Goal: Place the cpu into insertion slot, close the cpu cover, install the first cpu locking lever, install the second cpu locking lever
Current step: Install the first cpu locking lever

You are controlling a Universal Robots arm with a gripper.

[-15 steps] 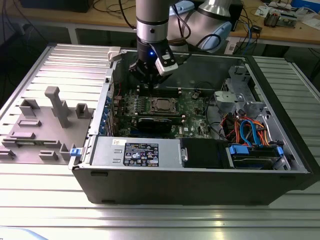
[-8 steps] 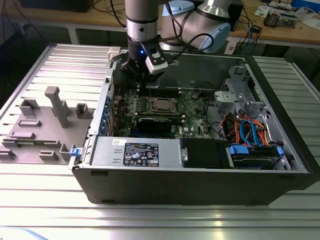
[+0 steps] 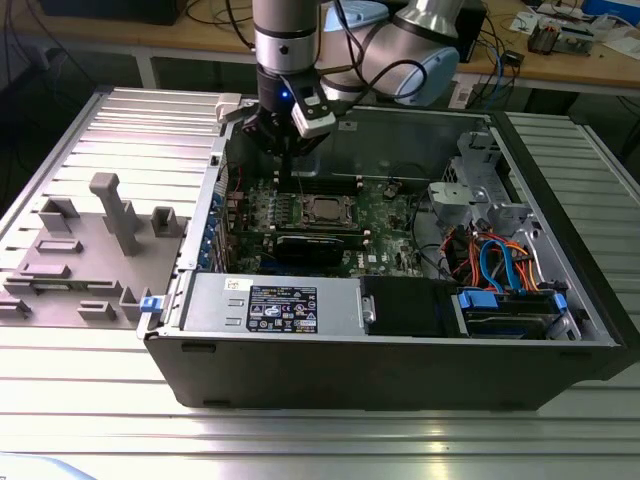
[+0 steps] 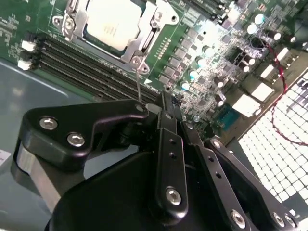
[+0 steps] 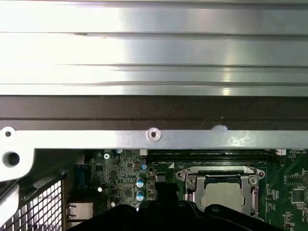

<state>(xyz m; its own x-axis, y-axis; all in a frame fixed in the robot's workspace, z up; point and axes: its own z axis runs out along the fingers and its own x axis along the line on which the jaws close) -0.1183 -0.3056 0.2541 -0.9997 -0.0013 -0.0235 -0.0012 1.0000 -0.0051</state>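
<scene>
hovering just beside the socket, the tool (image 4: 166, 103) looks clenched, with the cpu (image 4: 113, 21) seated under its cover (image 4: 149, 36).

the cpu (image 4: 111, 22) showed a silvery-grey top inside the shiny silver cpu cover (image 4: 155, 21), on a green motherboard (image 4: 207, 72) dotted with pale blue capacitors. the gripper (image 4: 161, 103) was matte black. orange and blue cables (image 3: 497, 262) lay at the dark grey case (image 3: 400, 370) corner.
</scene>
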